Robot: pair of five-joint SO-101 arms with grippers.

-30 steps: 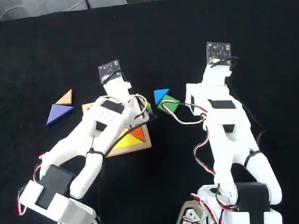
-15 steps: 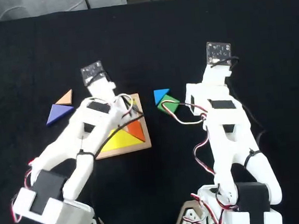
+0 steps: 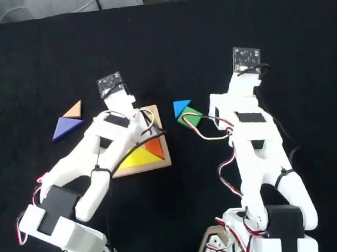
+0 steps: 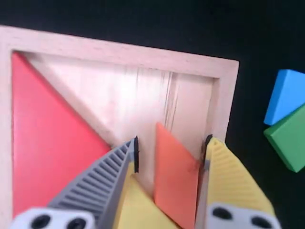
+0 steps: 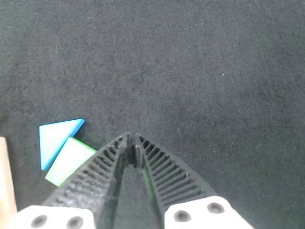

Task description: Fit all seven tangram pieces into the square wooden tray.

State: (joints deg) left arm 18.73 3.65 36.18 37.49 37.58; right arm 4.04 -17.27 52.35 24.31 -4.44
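Note:
The square wooden tray holds a large red triangle, an orange piece and a yellow piece. My left gripper hangs open over the tray, its fingers either side of the orange piece, which lies flat against the tray's rim. In the high view the left arm covers much of the tray. A blue triangle and a green piece lie touching just right of the tray. My right gripper is shut and holds nothing, above bare cloth beside the blue triangle and green piece.
A peach triangle and a purple triangle lie on the black cloth left of the tray. Part of the tray floor between the red and orange pieces is bare wood. Open cloth stretches behind and to the right of both arms.
The left arm swung left over the tray, then came back slightly to the right. The right arm and the loose pieces have not moved.

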